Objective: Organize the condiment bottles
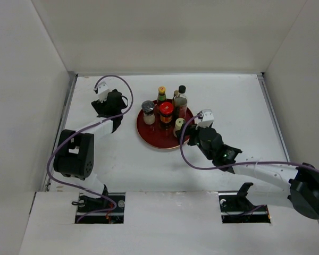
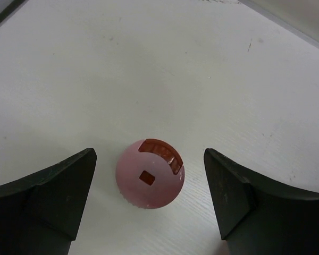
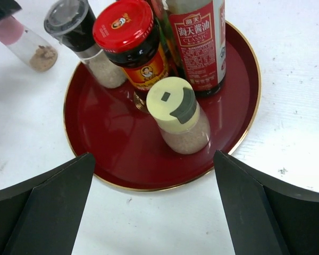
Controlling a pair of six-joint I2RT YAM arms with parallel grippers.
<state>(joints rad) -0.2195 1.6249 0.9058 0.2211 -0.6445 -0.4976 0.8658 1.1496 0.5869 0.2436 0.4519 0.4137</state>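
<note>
The tray (image 1: 154, 139) sits on the table (image 1: 228, 90) a little toward the far edge, about midway between the left and right edges. Six of the bottles stand upright on it, close together. The silver-lidded jar (image 1: 148, 111) is by the tray's left rim, and the yellow-capped bottle (image 1: 161, 94) is at its far rim. The tall black-capped bottle (image 1: 181, 96) is at the far right and the red-lidded jar (image 1: 166, 112) is in the middle. The cream-capped bottle (image 3: 173, 114) is toward the near right rim, just in front of the red-lidded jar.

The pink-capped bottle (image 2: 149, 183) stands off the tray, on the bare table just beside the tray's left rim. From above it is hidden under the left arm. The left gripper (image 2: 149, 158) slants toward it, open. One finger (image 2: 58, 186) is on each side of the pink cap, with table showing between the cap and each finger, so nothing is gripped.

The right gripper (image 3: 154, 159) is at the tray's near right rim with its jaws spread wide and nothing between them. They point at the cream-capped bottle, which stands ahead of the fingertips and clear of both.
</note>
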